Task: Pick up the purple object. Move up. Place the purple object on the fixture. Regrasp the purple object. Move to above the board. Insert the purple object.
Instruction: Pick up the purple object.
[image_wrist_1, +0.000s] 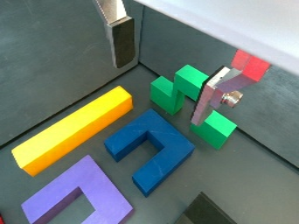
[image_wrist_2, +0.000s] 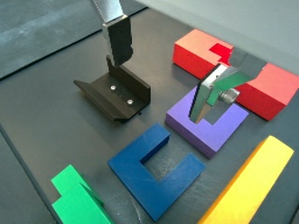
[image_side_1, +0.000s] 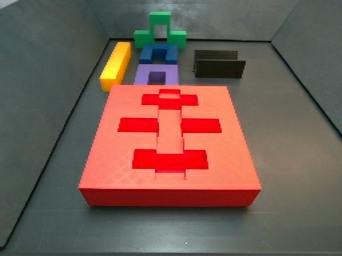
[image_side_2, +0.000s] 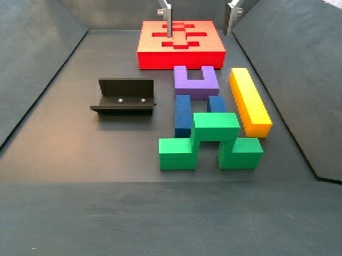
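Evidently the gripper (image_wrist_2: 163, 68) hung open and empty above the blue block (image_wrist_2: 208, 125), at the fixture's (image_wrist_2: 114, 94) 3 o'clock, presumably ahead of pickup.

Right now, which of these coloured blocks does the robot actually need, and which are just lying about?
Needed: purple object, fixture, board; the open pincer, above the pieces, holds nothing.

Lying about: yellow bar, blue block, green blocks.

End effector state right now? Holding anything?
End effector: open, holding nothing, fingers spread wide above the small blue U-shaped plastic block.
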